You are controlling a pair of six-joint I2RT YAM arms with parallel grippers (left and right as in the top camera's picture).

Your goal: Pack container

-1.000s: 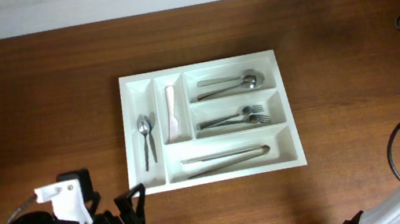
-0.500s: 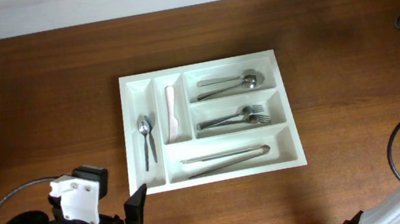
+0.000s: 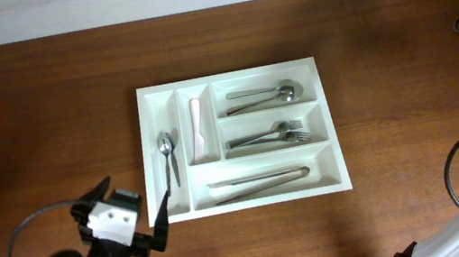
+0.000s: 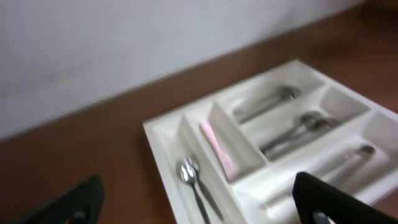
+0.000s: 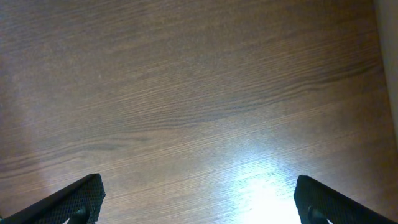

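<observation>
The left pincer [image 3: 135, 197] hung high over the table [image 3: 43, 102] with its fingers spread wide apart and clamped on nothing. Straight ahead of it lay the container [image 3: 227, 78], a white tray flat on the wood. The tray's nearest corner sat just beside one dark finger [image 3: 162, 222]; the two did not touch. In the wrist view the tray filled the space ahead of the two fingertips.

Nearest the pincer, the outer narrow compartment held two small spoons [image 3: 168, 160]. The next narrow one held a pale pink-handled utensil [image 3: 198, 130]. Beyond those lay the three wide compartments. The farthest from the pincer held spoons [image 3: 266, 97], the middle one held forks [image 3: 269, 136], and the closest held a long metal utensil [image 3: 260, 181].

The right pincer [image 5: 199, 202] stood well apart from the container. Its fingers were likewise spread wide, with only bare table wood under them.
</observation>
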